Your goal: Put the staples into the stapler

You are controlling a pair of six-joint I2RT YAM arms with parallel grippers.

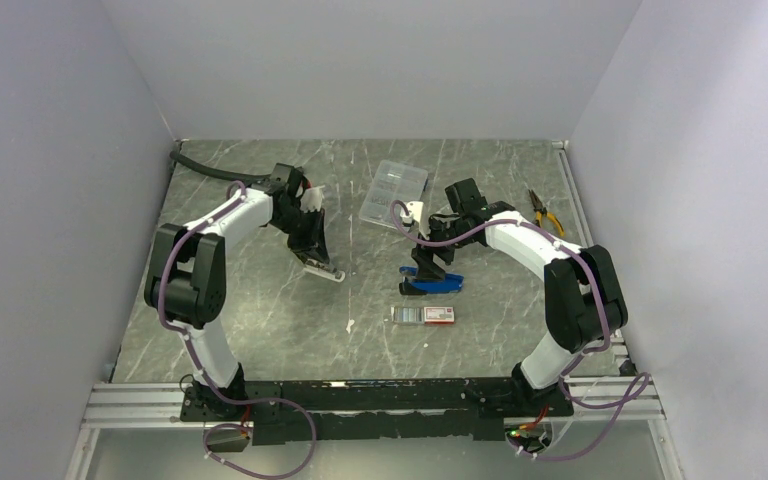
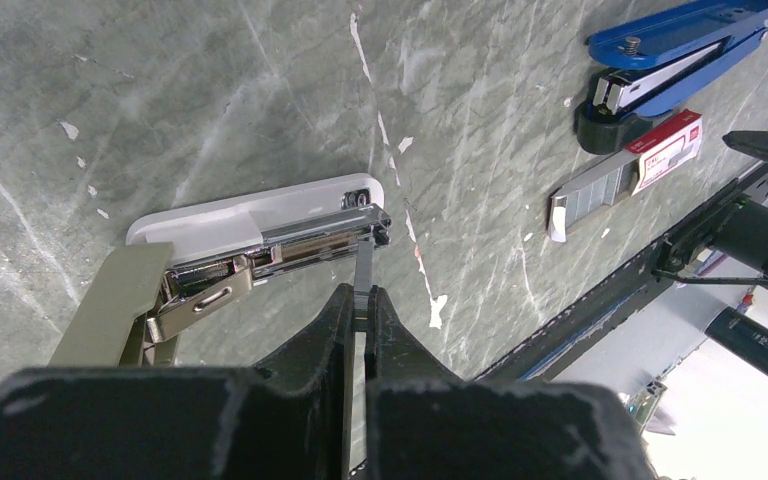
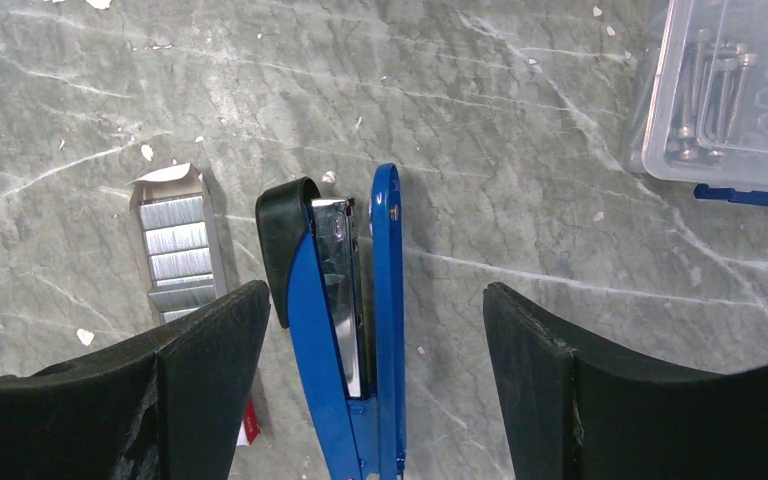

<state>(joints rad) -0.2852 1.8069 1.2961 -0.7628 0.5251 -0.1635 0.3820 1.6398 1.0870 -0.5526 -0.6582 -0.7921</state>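
We had left hand (image 2: 360, 312) pinched shut on staple strip (image 2: 363, 268), tip at open white stapler (image 2: 250, 215) on desk (image 2: 160, 90). Reckoned: line strip with channel, lower flat, no twist. Also right hand (image 3: 375, 305) gaped wide over blue stapler (image 3: 310, 320), spare staples (image 3: 175, 240) beside it.

Illumination is even, diffuse and fairly bright from overhead, leaving only short, soft shadows on the table (image 1: 260, 320) in the top view, where small items resolve coarsely. In the left wrist view the left gripper (image 2: 360, 297) looms dark and slightly soft near the lens, and the white stapler (image 2: 250, 215) glints along its metal channel. The right wrist view is sharp, with glare on the chrome rail of the blue stapler (image 3: 310, 310) and the right gripper (image 3: 375, 290) near-black.
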